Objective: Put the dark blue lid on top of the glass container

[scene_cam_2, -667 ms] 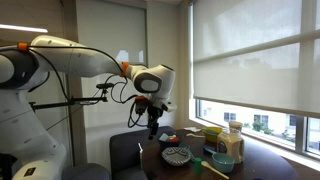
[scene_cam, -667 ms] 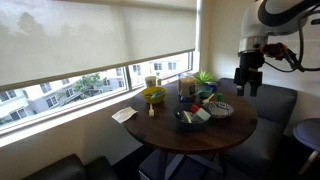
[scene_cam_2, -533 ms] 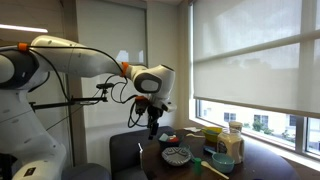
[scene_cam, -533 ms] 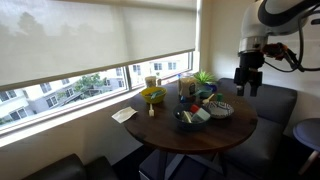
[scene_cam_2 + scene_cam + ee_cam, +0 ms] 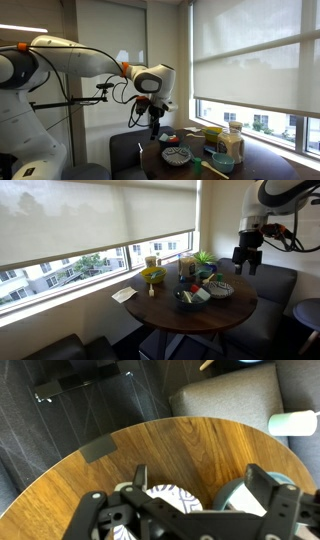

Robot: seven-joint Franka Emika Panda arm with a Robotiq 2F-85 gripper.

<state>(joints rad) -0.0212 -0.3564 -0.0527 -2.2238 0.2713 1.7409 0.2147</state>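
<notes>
— Claw (image 5: 198,475) first: how does it stand?
— Spread wide. In the wrist view its black, blocky fingers (image 5: 265,488) sit far apart with nothing held between them. It hangs over the edge of a round table (image 5: 170,445) of warm, glossy wood grain. Below it lies a round plate (image 5: 165,497) with a dark-and-white pattern. Beside the plate is a pale blue-grey dish (image 5: 238,500), partly hidden by a finger.
— And the jar?
— The glass container (image 5: 185,269) stands upright, dark and brownish, among the crockery on the window side of the table. It is well apart from the claw. A yellow-green bowl (image 5: 153,276) and a tan paper cup (image 5: 152,261) stand near it. The dark blue lid is too small to pick out at this size.
— Other surfaces?
— A grey fabric cushion (image 5: 225,400) lies beyond the table's edge, and a flat white paper (image 5: 124,295) rests on the wood.
— What differs from half a second ago?
— Very little. In an exterior view the claw (image 5: 246,260) has barely moved. In an exterior view from another angle the claw (image 5: 153,126) looks unchanged. The dishes lie where they were.
</notes>
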